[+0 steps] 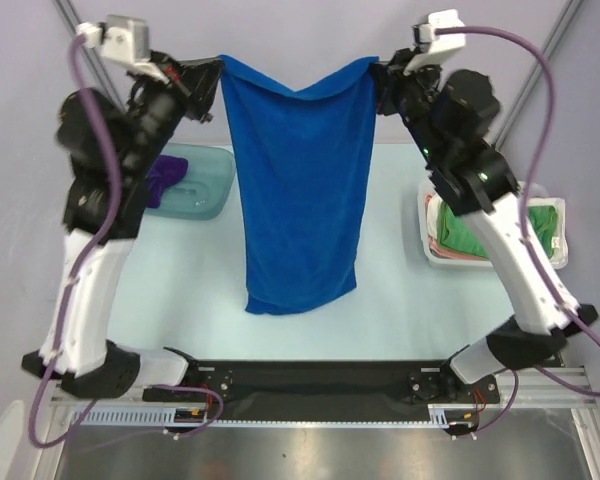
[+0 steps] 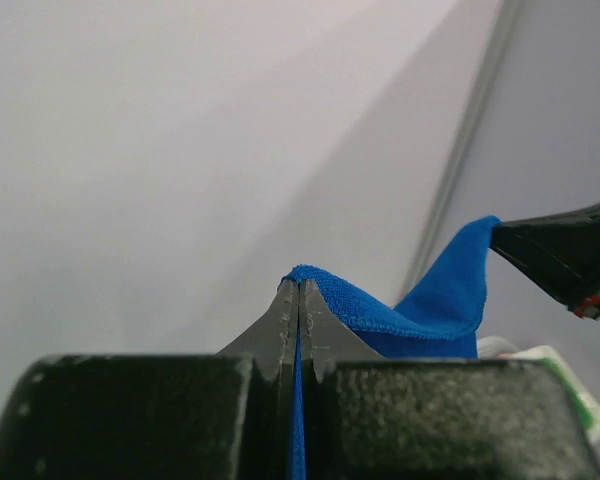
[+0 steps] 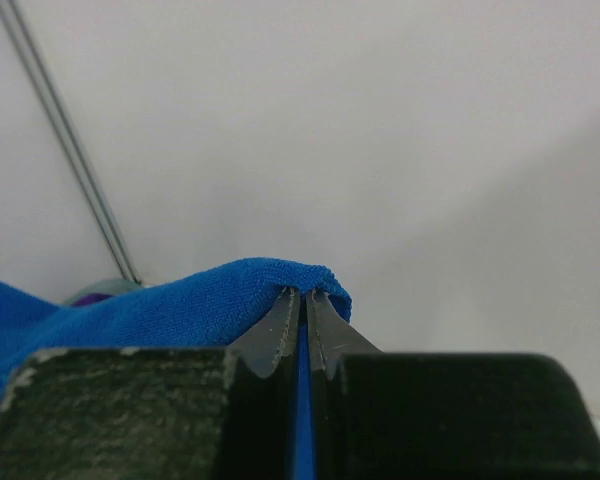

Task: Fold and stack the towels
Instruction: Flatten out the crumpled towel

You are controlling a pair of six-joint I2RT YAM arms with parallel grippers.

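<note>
Left pincer (image 2: 298,285): pressed together on one top corner of the towel (image 1: 300,190); you see blue pile squeezed between the tips.
Right pincer (image 3: 305,292): likewise clamped, pinching the other top corner.
Towel: blue, held high between your two arms. The top edge sags in the middle and the cloth hangs full length. The lower hem lies over the near part of the bench (image 1: 180,290); you cannot tell whether it touches.
Left bin (image 1: 208,185): teal, on the bench beside your left arm, holding a purple cloth (image 1: 166,172).
Right bin (image 1: 426,215): white, beside your right arm, holding a green cloth (image 1: 548,232) over a pinkish layer.
</note>
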